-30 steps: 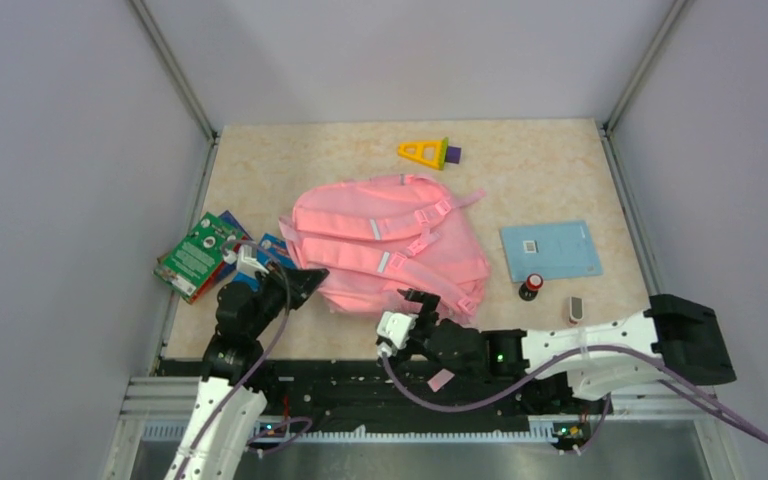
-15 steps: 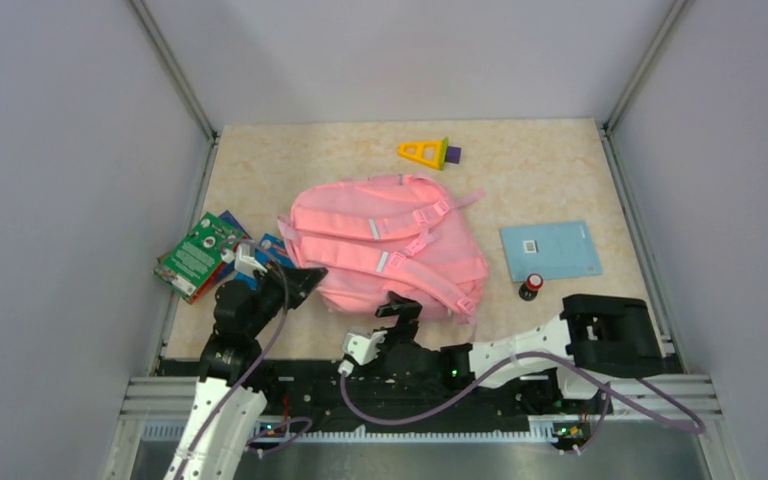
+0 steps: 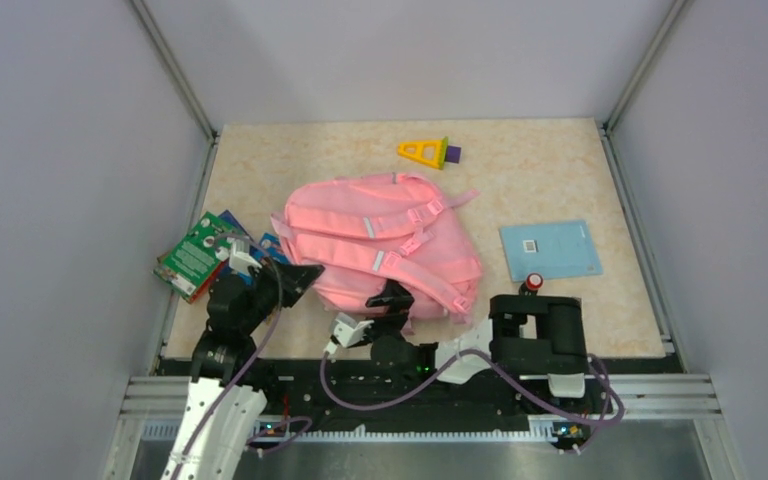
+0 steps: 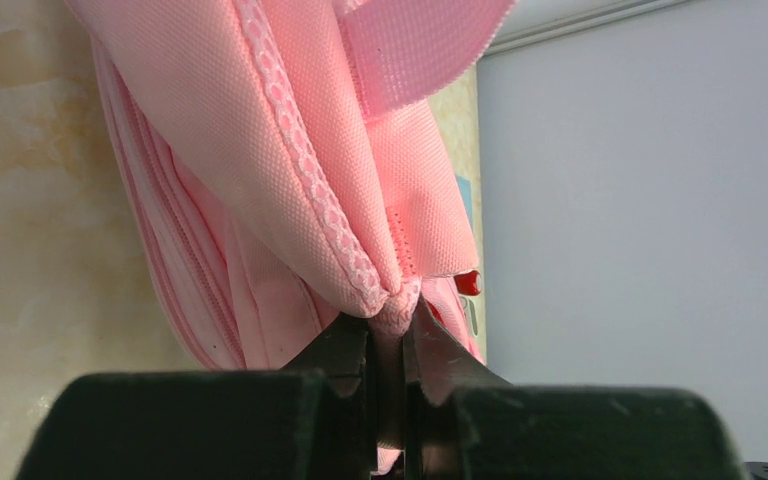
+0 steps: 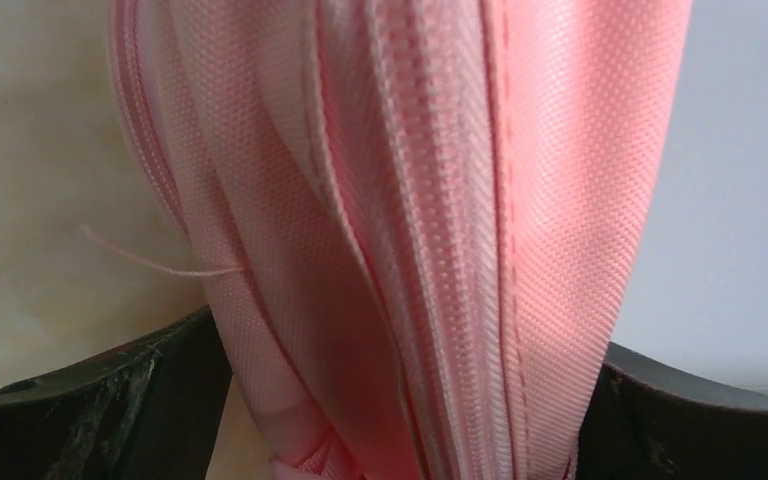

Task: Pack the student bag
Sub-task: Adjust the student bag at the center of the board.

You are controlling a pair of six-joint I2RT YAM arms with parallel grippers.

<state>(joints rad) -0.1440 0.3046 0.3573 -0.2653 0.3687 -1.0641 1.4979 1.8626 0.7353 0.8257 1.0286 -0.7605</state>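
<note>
You are grabbing the student bag (image 3: 380, 240). The left gripper (image 4: 390, 340) pinches its edge; the right gripper (image 5: 400, 395), wide open around fabric, should close next.

The student bag (image 3: 360, 205) is matt woven cloth; table (image 3: 300, 160) smooth.

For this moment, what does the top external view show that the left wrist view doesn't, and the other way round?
Only the top external: the yellow triangle toy, the blue sheet, the green booklets, and the right gripper at the near edge of the student bag. Only the left wrist: the left gripper shut on a pinched fold of its pink fabric, seen close up. Both: the bag lying on the table.
</note>
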